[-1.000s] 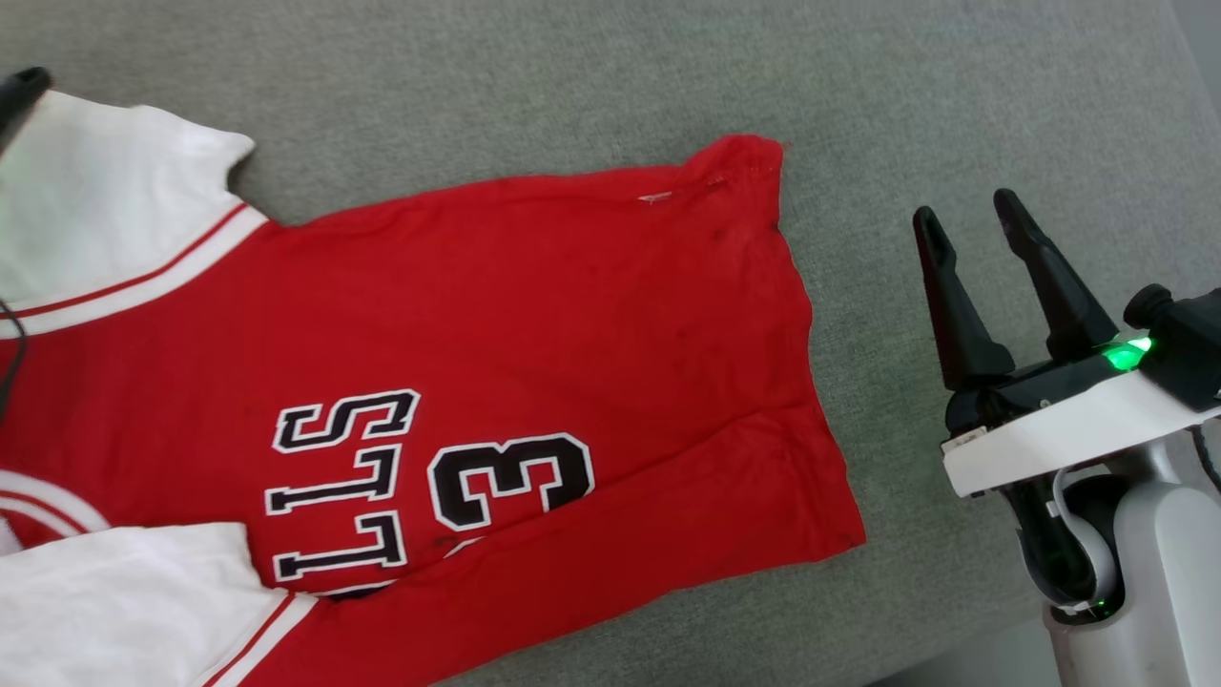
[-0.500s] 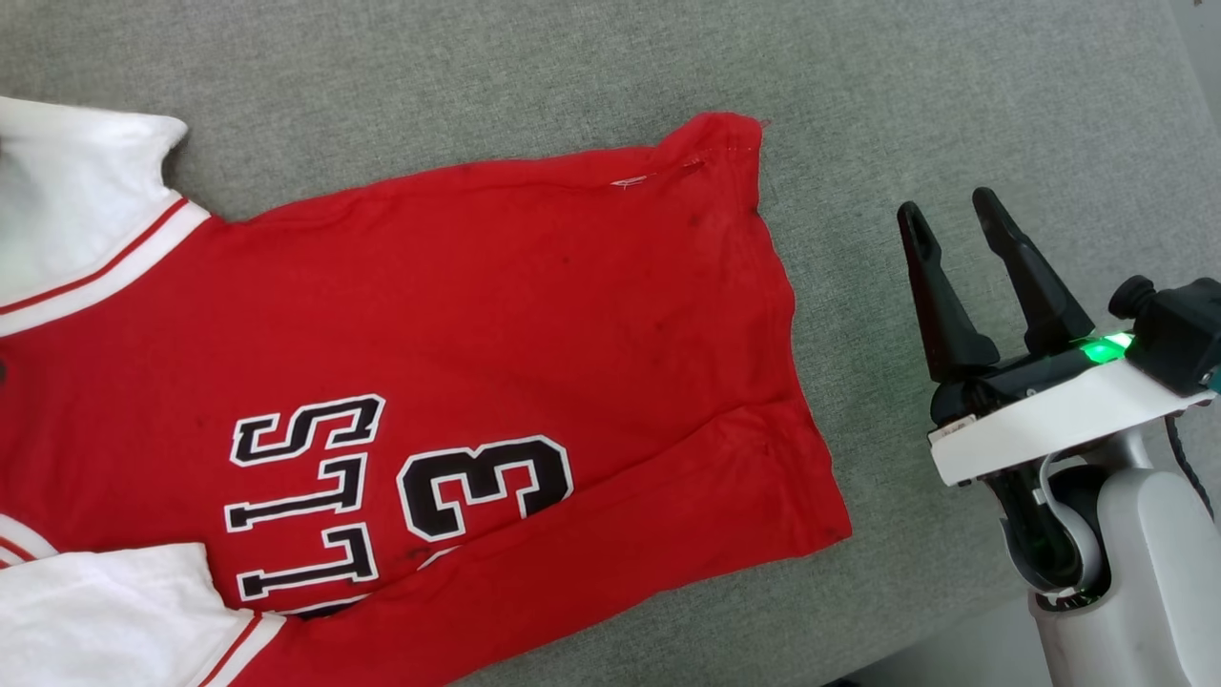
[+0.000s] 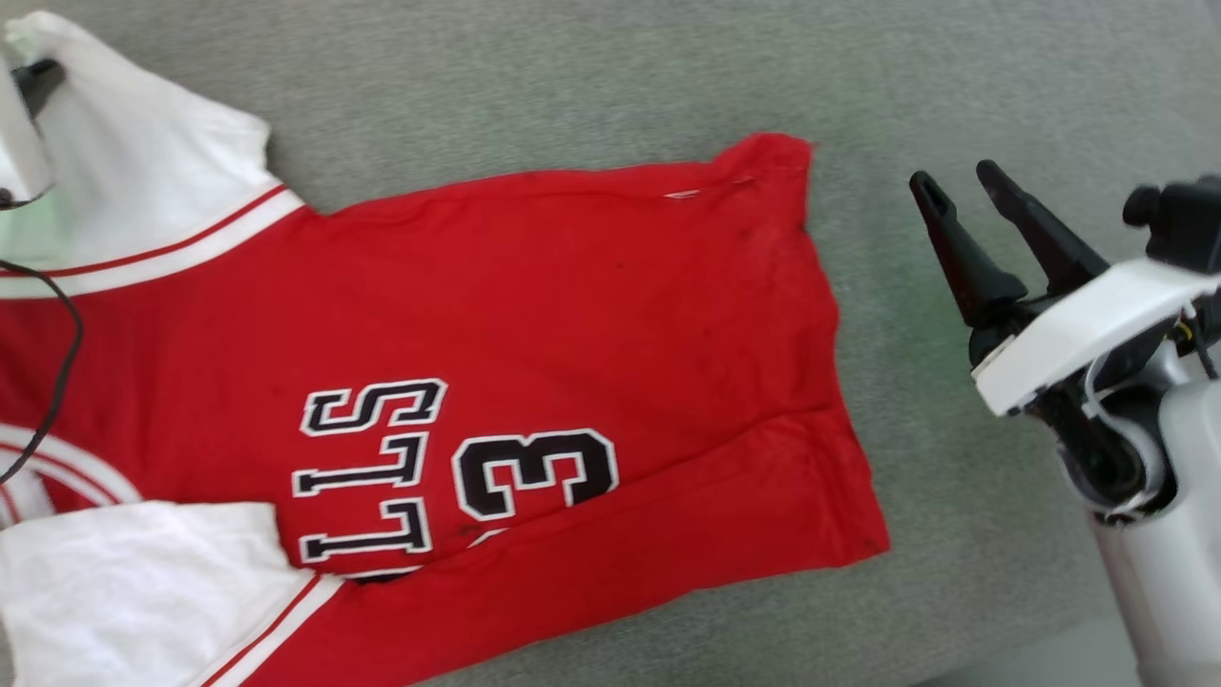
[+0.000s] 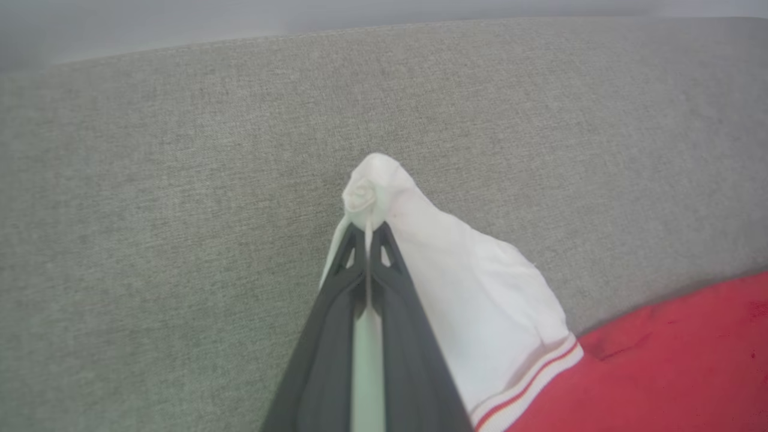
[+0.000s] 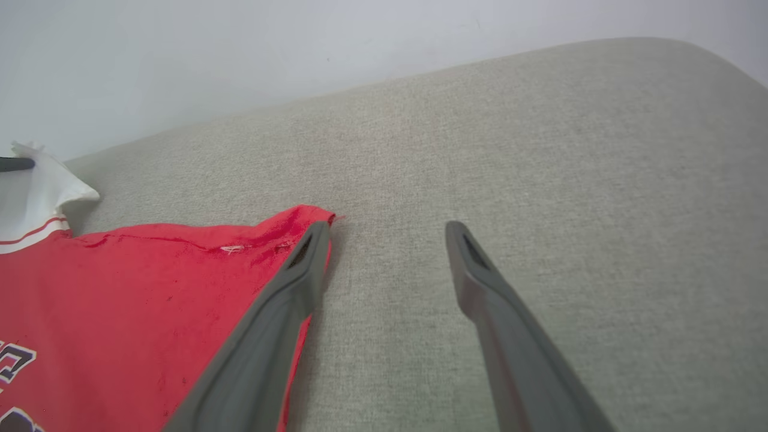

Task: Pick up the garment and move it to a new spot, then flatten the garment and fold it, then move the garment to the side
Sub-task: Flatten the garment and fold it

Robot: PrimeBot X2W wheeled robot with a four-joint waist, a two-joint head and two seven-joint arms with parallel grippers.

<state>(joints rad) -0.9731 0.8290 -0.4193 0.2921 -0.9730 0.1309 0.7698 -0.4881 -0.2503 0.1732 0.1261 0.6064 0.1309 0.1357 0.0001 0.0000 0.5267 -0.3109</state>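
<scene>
The shirt [image 3: 572, 315] is lying front-up across the grey upholstered surface [image 3: 668, 76]. Its collar end is running off the left edge of the head view and its hem [image 3: 839, 382] is pointing toward the robot's right. The black, white-outlined letters and the number 3 [image 3: 534, 472] are facing upward. Along the near edge, a strip of red fabric is lying folded over the body and covering the bottom of the lettering. The near white sleeve [image 3: 124, 582] is lying flat at the lower left.

The left end effector [image 4: 367, 231] is clenching the tip of the far white sleeve [image 4: 468, 282]. Its two dark fingers are pressing together with the cloth pinched between them, and a small bunched knob of fabric is standing just above the fingertips. The sleeve is rising from the surface into a peak, and its striped trim and the red body are trailing below.

The right end effector [image 3: 954, 181] is standing released, fingers spread and gripping nothing. It is hovering over bare surface just beside the hem's far corner. In the right wrist view, one finger [image 5: 282, 312] is overlapping that corner; whether it is touching cannot be told.

A thin dark cable [image 3: 62, 382] is crossing the shirt at the far left.
</scene>
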